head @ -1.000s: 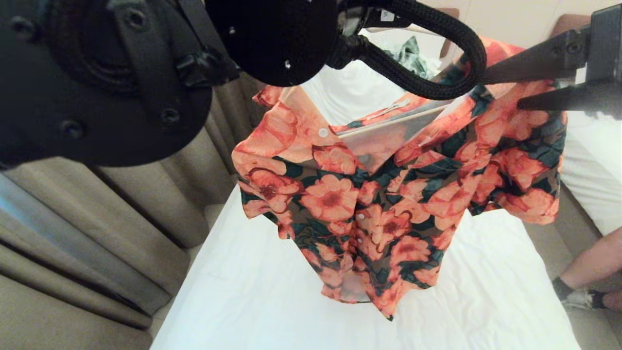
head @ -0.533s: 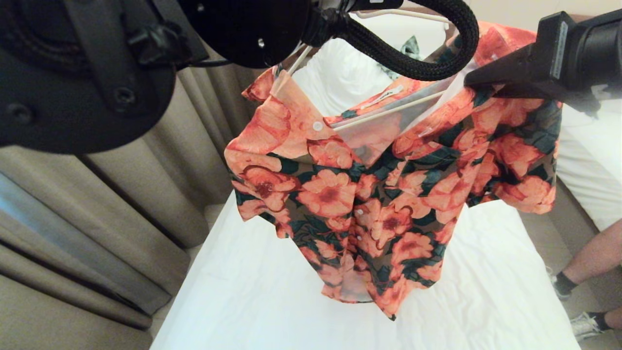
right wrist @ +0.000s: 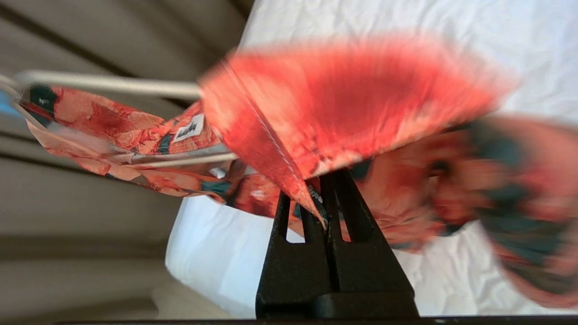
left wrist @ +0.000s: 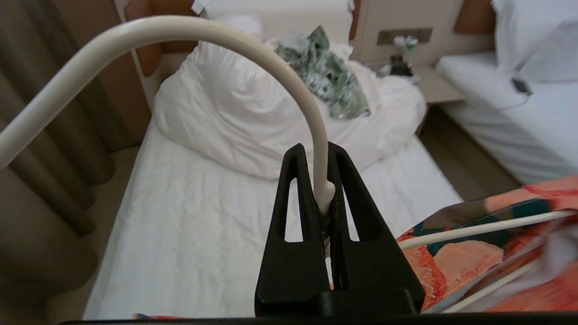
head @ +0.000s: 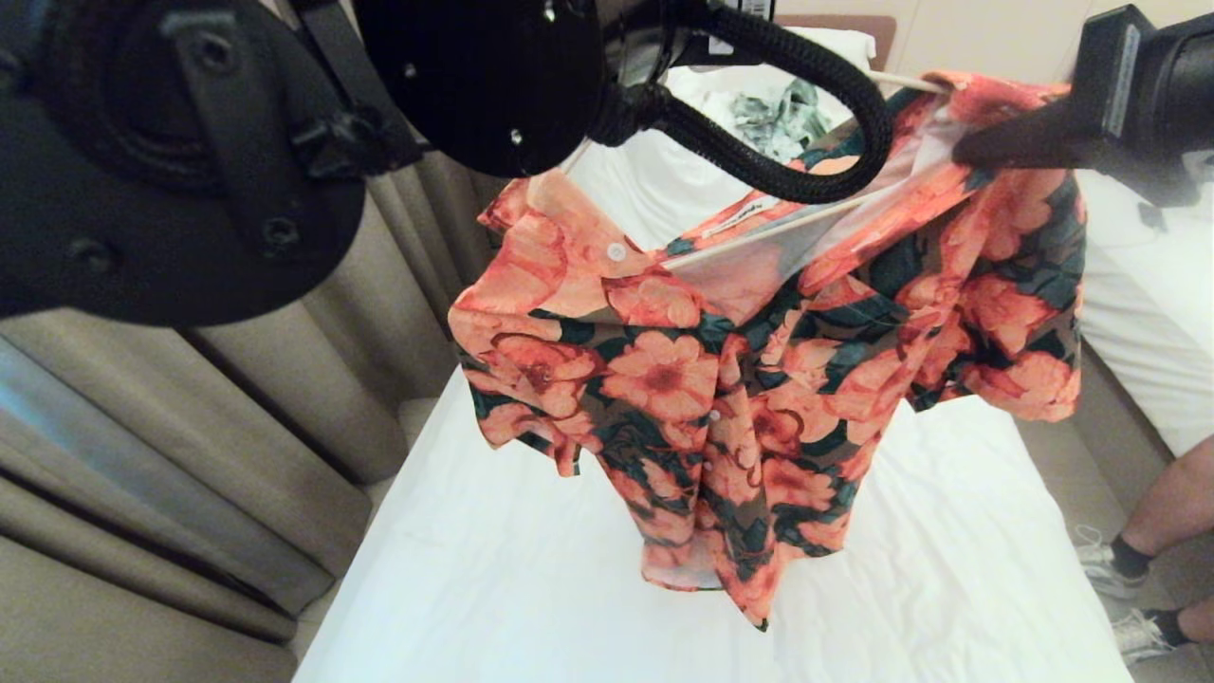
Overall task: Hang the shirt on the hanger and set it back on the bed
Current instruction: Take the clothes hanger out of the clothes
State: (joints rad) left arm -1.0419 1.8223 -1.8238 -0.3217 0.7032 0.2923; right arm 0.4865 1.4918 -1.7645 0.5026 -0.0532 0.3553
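Note:
The floral shirt (head: pixel 749 379) hangs in the air over the bed (head: pixel 531 569), draped on the cream wire hanger (head: pixel 759 235). In the left wrist view my left gripper (left wrist: pixel 316 149) is shut on the hanger's neck, just under its curved hook (left wrist: pixel 180 31); the shirt (left wrist: pixel 474 257) shows beside it. In the head view that gripper is out of the frame. My right gripper (head: pixel 963 152) is shut on the shirt's edge at the shoulder by the collar. The right wrist view shows a fold of the shirt (right wrist: pixel 352 99) pinched in the right gripper (right wrist: pixel 318 189).
A green-and-white leafy garment (head: pixel 782 114) lies on the bunched duvet (left wrist: pixel 253 117) at the head of the bed. Curtains (head: pixel 237 455) hang along the left. A second white bed (head: pixel 1148 313) stands on the right, with a person's leg (head: pixel 1152 522) in the aisle.
My right gripper went from open to shut on the shirt's shoulder edge. The person's legs shifted in the aisle.

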